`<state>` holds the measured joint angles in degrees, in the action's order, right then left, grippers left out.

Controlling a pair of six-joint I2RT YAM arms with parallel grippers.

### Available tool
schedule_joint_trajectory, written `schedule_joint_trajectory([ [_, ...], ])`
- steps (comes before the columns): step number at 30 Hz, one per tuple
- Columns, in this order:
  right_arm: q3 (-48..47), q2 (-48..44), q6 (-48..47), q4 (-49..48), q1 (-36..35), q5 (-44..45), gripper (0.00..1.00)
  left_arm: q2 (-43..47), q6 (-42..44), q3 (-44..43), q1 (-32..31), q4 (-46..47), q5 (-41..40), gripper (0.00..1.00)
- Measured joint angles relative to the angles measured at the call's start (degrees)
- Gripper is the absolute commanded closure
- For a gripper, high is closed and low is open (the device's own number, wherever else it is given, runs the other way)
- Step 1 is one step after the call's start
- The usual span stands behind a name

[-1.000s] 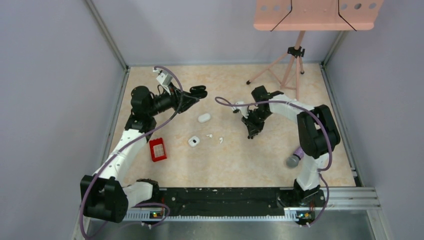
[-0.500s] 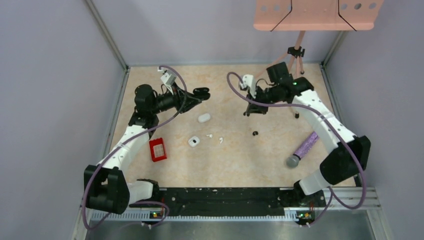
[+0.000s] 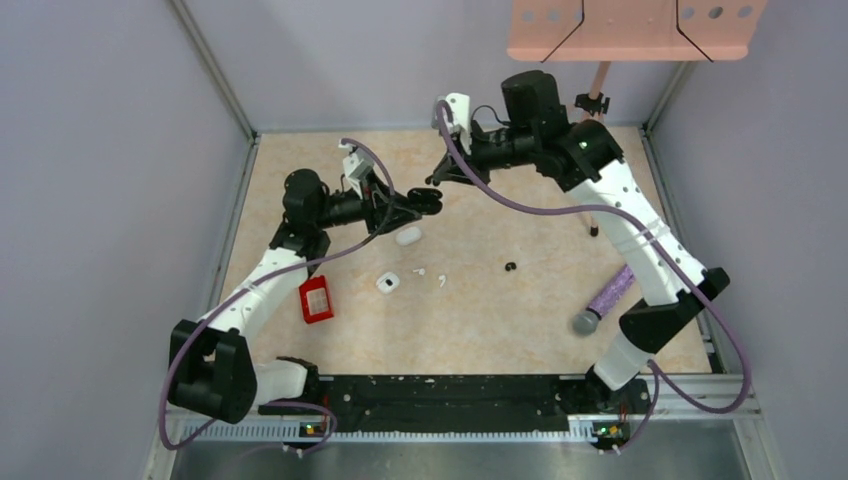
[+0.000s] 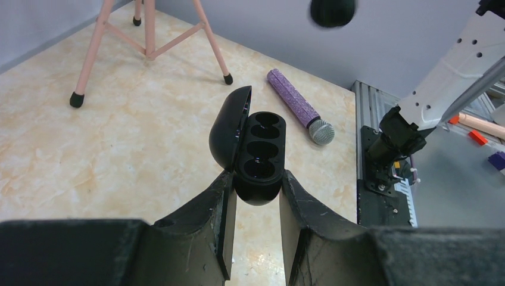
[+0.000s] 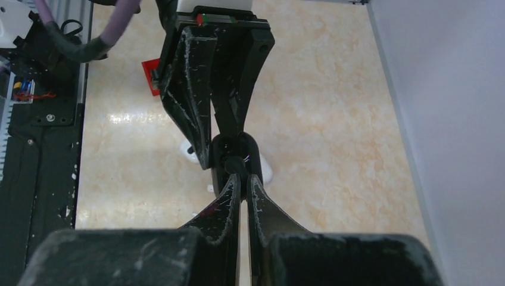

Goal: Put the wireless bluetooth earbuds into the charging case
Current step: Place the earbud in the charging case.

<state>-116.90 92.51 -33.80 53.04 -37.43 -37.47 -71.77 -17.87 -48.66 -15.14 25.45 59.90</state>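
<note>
While left gripper (image 4: pixel 256 186) clamps one open black case (image 4: pixel 259 149), right gripper (image 5: pixel 243 179) seemingly pinches one black earbud (image 5: pixel 233 162).

In the left wrist view the lower end of the open glossy black plastic charging case (image 4: pixel 261 140) is visible between the fingers of the left end effector (image 4: pixel 257 182). In the right wrist view the dark tips of the right end effector (image 5: pixel 240 177) overlap that case, so whether they pinch anything cannot be told, and a white oval case (image 5: pixel 266 173) shows only as a sliver behind them. From above, the tiny black speck (image 3: pixel 511 266) on the surface (image 3: pixel 520 305) is too small to identify.
</note>
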Motion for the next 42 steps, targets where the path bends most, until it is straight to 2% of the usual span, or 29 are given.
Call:
schedule_joint_trajectory([
  [11, -0.66, 5.05, 1.51, 1.66, -3.96, 0.46, 1.0, 0.02, 1.38, 0.0, -0.9, 1.66, 1.2, 1.0],
  [42, -0.48, 6.88, 2.1, 1.95, -4.09, 1.42, 1.0, 1.05, 2.84, 0.0, -1.49, 2.86, 2.67, 1.0],
])
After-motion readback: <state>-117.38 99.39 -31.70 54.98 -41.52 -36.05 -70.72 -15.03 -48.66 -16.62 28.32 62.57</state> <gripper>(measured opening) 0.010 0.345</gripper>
